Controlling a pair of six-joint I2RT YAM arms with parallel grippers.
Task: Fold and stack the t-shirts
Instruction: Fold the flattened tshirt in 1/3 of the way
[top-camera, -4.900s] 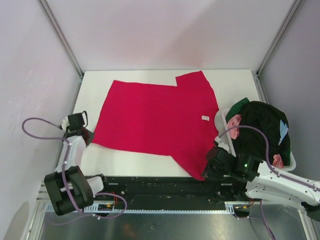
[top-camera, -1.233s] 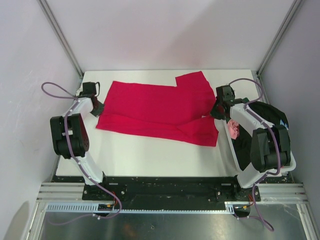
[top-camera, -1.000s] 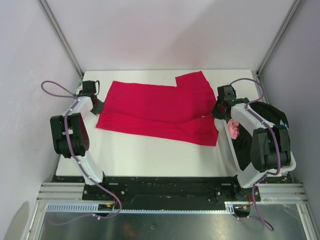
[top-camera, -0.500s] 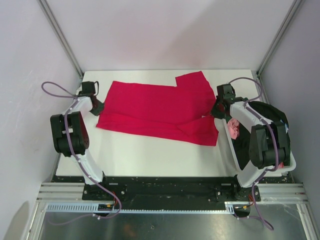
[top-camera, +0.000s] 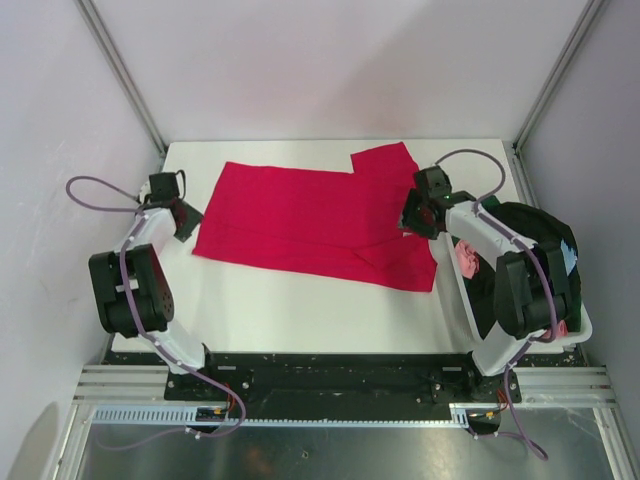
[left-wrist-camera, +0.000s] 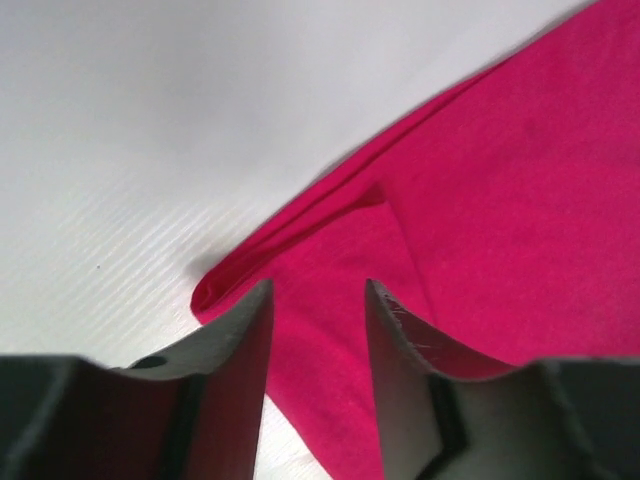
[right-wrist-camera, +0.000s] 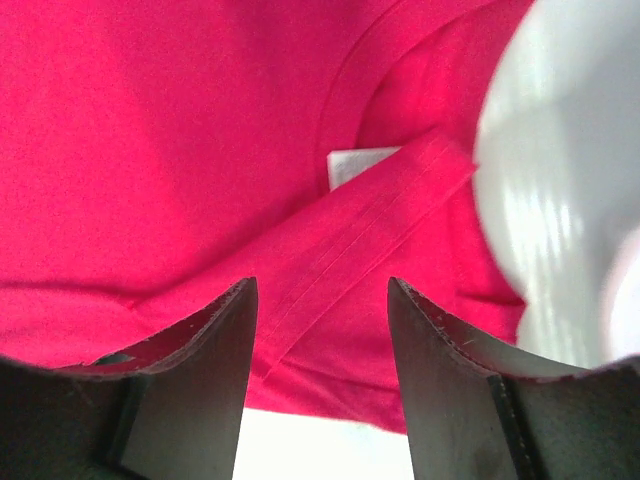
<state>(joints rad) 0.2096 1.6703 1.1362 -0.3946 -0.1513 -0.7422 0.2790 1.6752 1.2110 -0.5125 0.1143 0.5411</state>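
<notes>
The red t-shirt (top-camera: 315, 222) lies on the white worktop (top-camera: 300, 300), spread wide across its far half and doubled over on itself, so that its near edge is a fold running from left to right. One sleeve juts toward the far edge at the right. The left gripper (top-camera: 183, 216) sits just off the shirt's left end; in the left wrist view its jaws stand apart with nothing between them, poised over the rolled corner of the folded cloth (left-wrist-camera: 215, 290) where it meets the bare worktop. The right gripper (top-camera: 410, 218) is at the shirt's right end, by the collar; in the right wrist view its jaws are likewise parted and hold nothing. Below them a stitched hem band (right-wrist-camera: 400, 215) lies slantwise across the neckline, covering part of the small white neck label (right-wrist-camera: 355, 163). To the right of the worktop a white tub (top-camera: 584, 322) holds a heap of other shirts, a black one (top-camera: 530, 225) on top and a pink one (top-camera: 466, 255) showing at its left side.
</notes>
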